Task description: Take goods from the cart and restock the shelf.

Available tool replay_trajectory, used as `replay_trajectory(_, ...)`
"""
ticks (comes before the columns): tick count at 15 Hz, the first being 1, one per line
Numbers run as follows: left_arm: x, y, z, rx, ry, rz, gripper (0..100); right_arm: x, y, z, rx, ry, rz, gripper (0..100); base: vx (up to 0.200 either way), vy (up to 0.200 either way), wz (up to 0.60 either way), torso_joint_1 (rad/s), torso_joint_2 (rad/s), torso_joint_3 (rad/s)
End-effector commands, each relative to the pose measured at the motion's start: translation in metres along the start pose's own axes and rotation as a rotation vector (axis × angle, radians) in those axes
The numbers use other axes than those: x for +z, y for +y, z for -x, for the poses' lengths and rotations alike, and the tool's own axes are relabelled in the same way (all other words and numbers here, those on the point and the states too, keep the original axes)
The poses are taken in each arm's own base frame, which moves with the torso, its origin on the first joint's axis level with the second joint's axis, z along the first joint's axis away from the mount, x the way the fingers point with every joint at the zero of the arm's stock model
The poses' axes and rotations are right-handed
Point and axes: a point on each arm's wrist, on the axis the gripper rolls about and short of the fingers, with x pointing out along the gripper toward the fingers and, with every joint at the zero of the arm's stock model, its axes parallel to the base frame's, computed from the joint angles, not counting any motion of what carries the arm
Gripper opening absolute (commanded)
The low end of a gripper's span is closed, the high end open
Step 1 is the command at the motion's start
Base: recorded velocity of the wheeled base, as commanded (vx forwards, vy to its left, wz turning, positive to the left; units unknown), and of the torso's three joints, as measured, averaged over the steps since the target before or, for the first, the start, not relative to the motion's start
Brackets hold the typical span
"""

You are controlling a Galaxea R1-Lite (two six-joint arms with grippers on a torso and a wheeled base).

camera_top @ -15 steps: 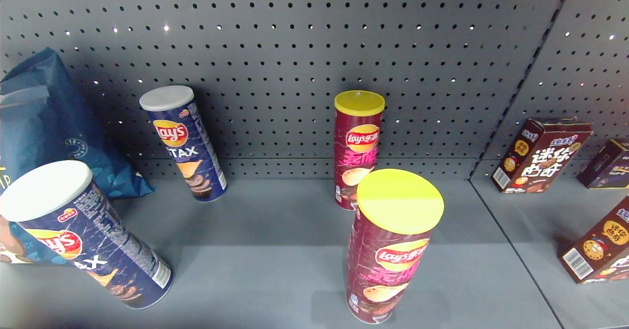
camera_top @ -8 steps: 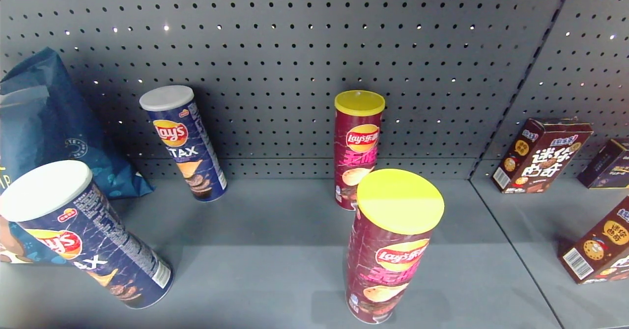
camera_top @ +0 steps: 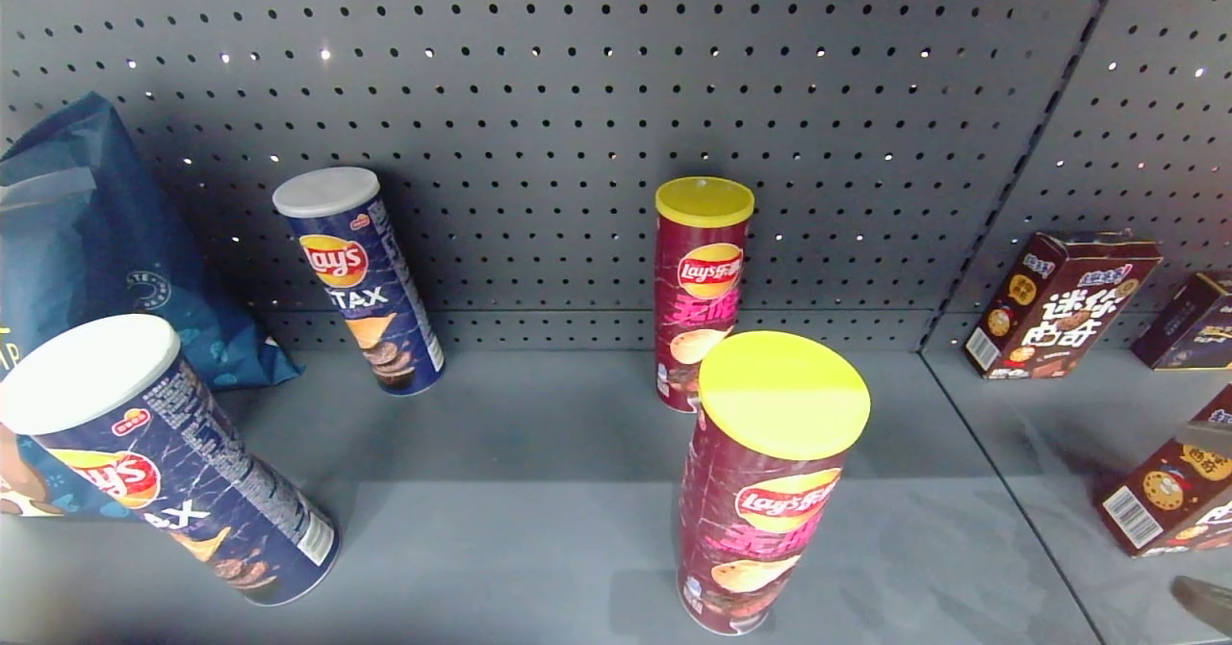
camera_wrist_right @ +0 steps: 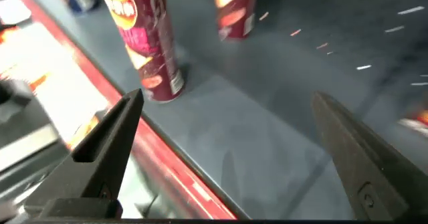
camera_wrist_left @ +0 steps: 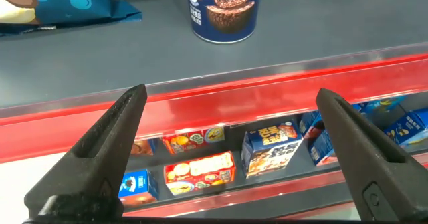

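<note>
The right gripper (camera_wrist_right: 227, 98), its fingertips (camera_top: 1208, 605) cut off at the edge, is newly entering before a brown box (camera_top: 1155, 501); it and the left gripper (camera_wrist_left: 231, 95) are gaping, empty.

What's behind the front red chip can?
A second red can with a yellow lid, upright near the pegboard wall. The front can hides part of its base.
</note>
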Motion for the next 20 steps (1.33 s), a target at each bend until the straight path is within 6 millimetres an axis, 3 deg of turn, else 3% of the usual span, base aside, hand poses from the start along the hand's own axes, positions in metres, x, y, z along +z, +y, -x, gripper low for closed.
replay_trajectory(1, 0.000, 0.000, 0.000, 0.000, 0.001, 0.000, 100, 0.003, -0.002, -0.040, 0.080, 0.102, -0.006, 100, 0.000, 0.000, 0.00, 0.000, 0.00, 0.000)
replay_trajectory(12, 0.000, 0.000, 0.000, 0.000, 0.001, 0.000, 100, -0.006, -0.010, -0.124, 0.081, 0.248, -0.012, 100, 0.000, 0.000, 0.00, 0.000, 0.00, 0.000)
replay_trajectory(16, 0.000, 0.000, 0.000, 0.000, 0.001, 0.000, 100, -0.016, -0.012, -0.140, 0.090, 0.304, -0.024, 100, 0.000, 0.000, 0.00, 0.000, 0.00, 0.000)
replay_trajectory(20, 0.000, 0.000, 0.000, 0.000, 0.001, 0.000, 100, -0.012, -0.007, -0.166, 0.113, 0.321, -0.008, 100, 0.000, 0.000, 0.00, 0.000, 0.00, 0.000)
